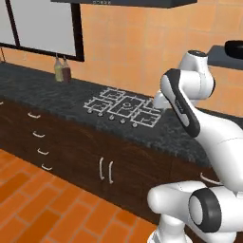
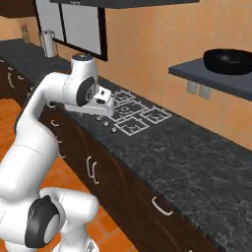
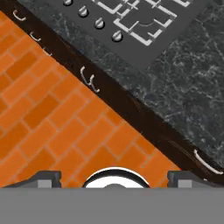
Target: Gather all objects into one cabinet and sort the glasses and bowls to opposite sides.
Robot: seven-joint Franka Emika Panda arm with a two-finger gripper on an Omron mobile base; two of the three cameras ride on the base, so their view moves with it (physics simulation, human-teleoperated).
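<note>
One black bowl (image 2: 228, 61) sits on the shelf (image 2: 216, 76); gripper (image 3: 113, 177) spread wide, empty, should go fetch another dish.

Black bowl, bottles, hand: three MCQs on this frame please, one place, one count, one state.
1. Where is the black bowl?
A. on the wall shelf
B. on the stove
C. on the floor

2. How many bottles stand on the counter by the window?
A. none
B. two
C. five

3. What state is the hand in?
A. shut on a cup
B. shut on nothing
C. open, holding nothing

Answers:
1 A, the bowl sits on the dark grey wall shelf above the counter.
2 B, a pair stands side by side at the counter's back.
3 C, the hand view shows its fingertips far apart with floor between them.
</note>
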